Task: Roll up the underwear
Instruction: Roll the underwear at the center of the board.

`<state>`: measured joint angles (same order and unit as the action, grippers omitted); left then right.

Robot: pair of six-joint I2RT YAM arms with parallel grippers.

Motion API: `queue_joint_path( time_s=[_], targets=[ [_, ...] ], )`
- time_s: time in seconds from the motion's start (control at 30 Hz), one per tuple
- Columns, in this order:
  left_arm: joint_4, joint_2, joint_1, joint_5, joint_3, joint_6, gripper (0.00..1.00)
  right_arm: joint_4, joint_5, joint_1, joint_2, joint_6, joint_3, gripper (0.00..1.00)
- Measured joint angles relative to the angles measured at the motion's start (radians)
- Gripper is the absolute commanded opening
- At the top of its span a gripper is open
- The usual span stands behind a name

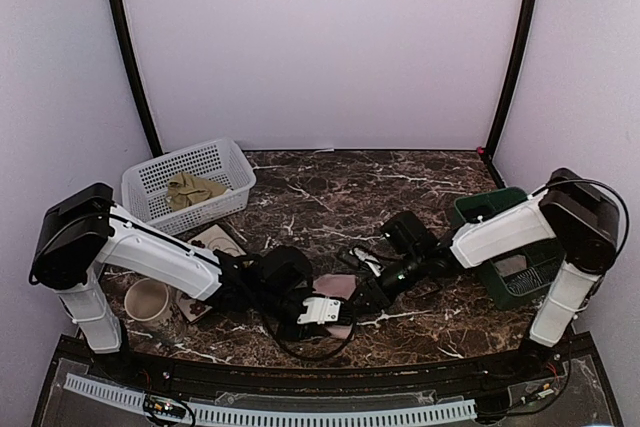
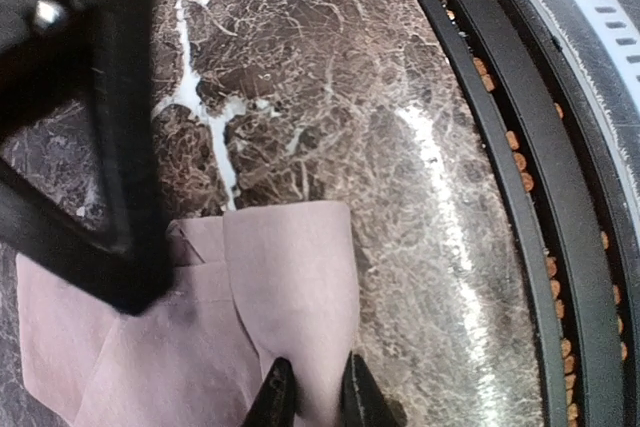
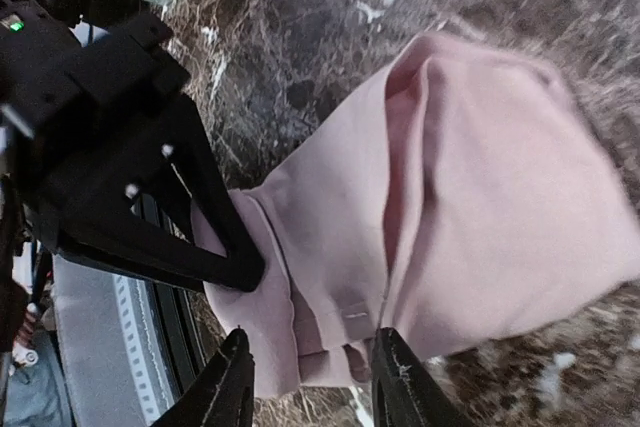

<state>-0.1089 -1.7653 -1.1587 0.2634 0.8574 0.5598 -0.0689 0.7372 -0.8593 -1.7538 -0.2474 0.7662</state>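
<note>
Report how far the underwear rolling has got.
Done: the pink underwear is folded over on itself on the table, not yet a tight roll. In hand: the left gripper pinches its edge; the right gripper straddles it with jaws apart. Left: finishing this roll, then the olive underwear, which lies loose in the white basket.

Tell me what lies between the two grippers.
The folded pink underwear, on the table. The right wrist view shows it running from the left gripper to the right gripper.
</note>
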Motion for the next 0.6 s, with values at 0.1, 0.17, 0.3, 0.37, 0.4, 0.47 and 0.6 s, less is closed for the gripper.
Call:
queue_joint_path(
  time_s=[0.1, 0.17, 0.3, 0.37, 0.4, 0.47, 0.6],
  targets=[
    [0.068, -0.002, 0.002, 0.047, 0.030, -0.063, 0.12, 0.010, -0.123, 0.005, 0.138, 0.035, -0.031, 0.53],
    [0.121, -0.017, 0.017, 0.098, 0.063, -0.115, 0.12, 0.006, -0.207, 0.004, 0.253, 0.067, -0.069, 0.59],
    [0.196, -0.076, 0.072, 0.230, 0.135, -0.204, 0.13, -0.003, -0.336, -0.022, 0.448, 0.117, -0.148, 0.59],
    [0.242, -0.119, 0.113, 0.328, 0.184, -0.229, 0.13, -0.008, -0.435, -0.079, 0.518, 0.149, -0.192, 0.59],
    [0.257, -0.133, 0.124, 0.359, 0.195, -0.232, 0.14, -0.008, -0.476, -0.096, 0.531, 0.159, -0.205, 0.58],
    [0.292, -0.167, 0.151, 0.433, 0.230, -0.256, 0.14, -0.009, -0.531, -0.148, 0.555, 0.174, -0.241, 0.57],
    [0.355, -0.242, 0.203, 0.579, 0.292, -0.273, 0.14, -0.019, -0.605, -0.255, 0.577, 0.198, -0.303, 0.56]
  ],
)
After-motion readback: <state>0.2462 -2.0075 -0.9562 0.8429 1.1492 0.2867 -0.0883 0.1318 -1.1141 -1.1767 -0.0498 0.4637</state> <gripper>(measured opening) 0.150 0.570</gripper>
